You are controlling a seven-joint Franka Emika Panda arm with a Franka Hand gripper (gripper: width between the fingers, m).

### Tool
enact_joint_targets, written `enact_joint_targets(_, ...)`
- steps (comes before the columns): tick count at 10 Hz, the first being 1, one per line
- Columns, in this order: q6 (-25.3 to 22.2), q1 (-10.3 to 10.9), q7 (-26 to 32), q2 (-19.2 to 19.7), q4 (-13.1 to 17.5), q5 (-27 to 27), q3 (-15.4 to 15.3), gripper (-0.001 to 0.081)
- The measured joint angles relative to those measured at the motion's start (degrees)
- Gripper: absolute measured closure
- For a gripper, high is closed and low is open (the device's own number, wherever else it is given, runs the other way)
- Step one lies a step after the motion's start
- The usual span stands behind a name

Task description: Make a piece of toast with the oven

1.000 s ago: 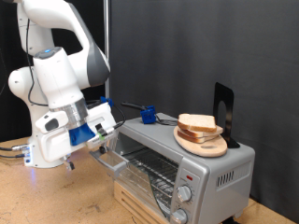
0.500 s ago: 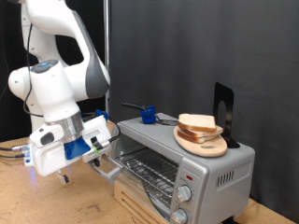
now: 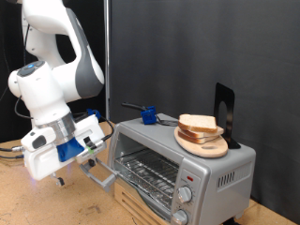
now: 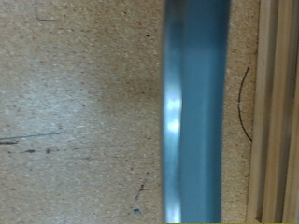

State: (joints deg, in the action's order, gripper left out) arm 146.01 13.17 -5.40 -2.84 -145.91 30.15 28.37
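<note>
The silver-grey oven (image 3: 208, 167) stands at the exterior view's right with its glass door (image 3: 101, 172) swung down open, so the wire rack (image 3: 145, 172) shows. The slices of toast (image 3: 198, 123) lie on a round wooden plate (image 3: 202, 146) on top of the oven. My gripper (image 3: 86, 161) is at the open door's outer edge, low at the left; its fingertips show below the hand. The wrist view shows only a blue-grey band, the door's handle (image 4: 196, 112), over the wooden tabletop (image 4: 75, 112). No fingers show there.
A small blue object (image 3: 147, 115) and a black stand (image 3: 223, 114) sit on the oven top. Two round knobs (image 3: 185, 195) are on the oven's front. The oven rests on a wooden box (image 3: 131, 201). Cables (image 3: 11, 150) trail at the left.
The hand has moved down and to the exterior view's left, and the oven door has swung further down and open with it. The toast and plate have not moved.
</note>
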Motion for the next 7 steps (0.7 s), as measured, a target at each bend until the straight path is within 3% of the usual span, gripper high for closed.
enact_joint_targets(2, 2.38, -0.54, -2.67, 0.94, -0.46, -3.48, 0.12, 0.0124)
enact_joint_targets(4, 7.03, -0.52, -5.13, 4.83, -0.49, -4.64, 0.0, 0.0124)
enact_joint_targets(7, 10.86, -0.99, -1.4, 10.79, 1.16, 1.72, -0.72, 0.0124)
